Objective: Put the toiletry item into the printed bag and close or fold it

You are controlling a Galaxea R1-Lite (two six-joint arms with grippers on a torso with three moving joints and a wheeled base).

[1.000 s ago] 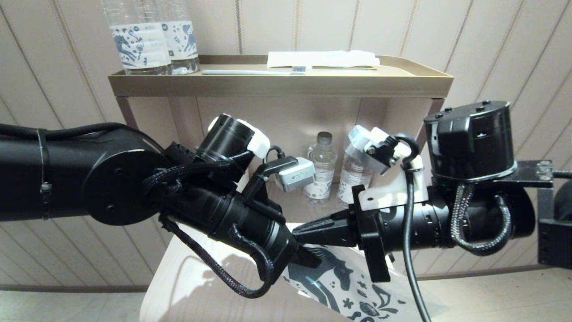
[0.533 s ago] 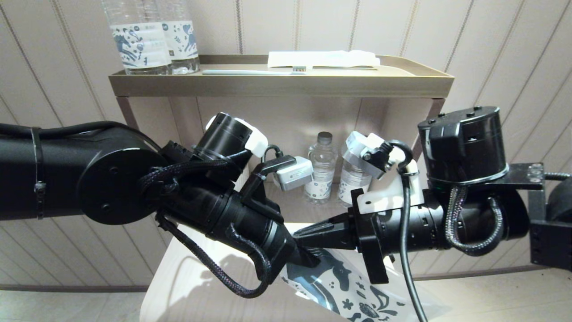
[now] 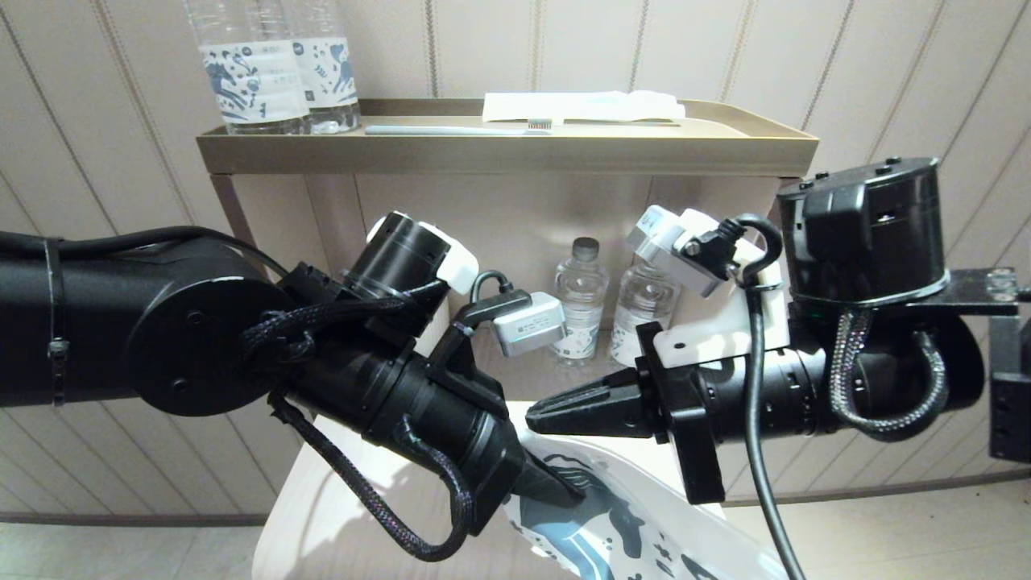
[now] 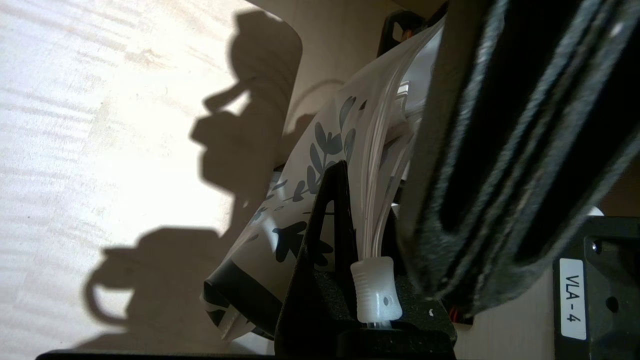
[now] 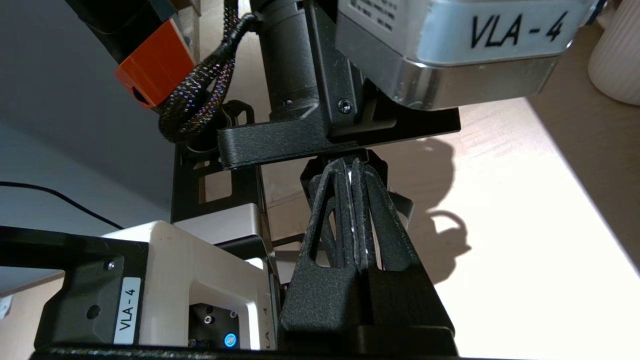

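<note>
One printed bag point(image 3: 600, 515), white with dark blue horse print, hangs over the table point(image 3: 322, 524), pinched in my closed left claw point(image 3: 564, 491). My right claw point(image 3: 536, 419), just above, is closed with nothing visibly held. Four bottles.

wall point(image 3: 886, 72): beige panels with thin vertical stripes; shelf unit point(image 3: 499, 153): brass-toned tray top, upper centre, open niche beneath; table point(image 3: 338, 524): pale wood, lower centre, brightly lit, shadowed; floor point(image 3: 910, 532): light, lower right
</note>
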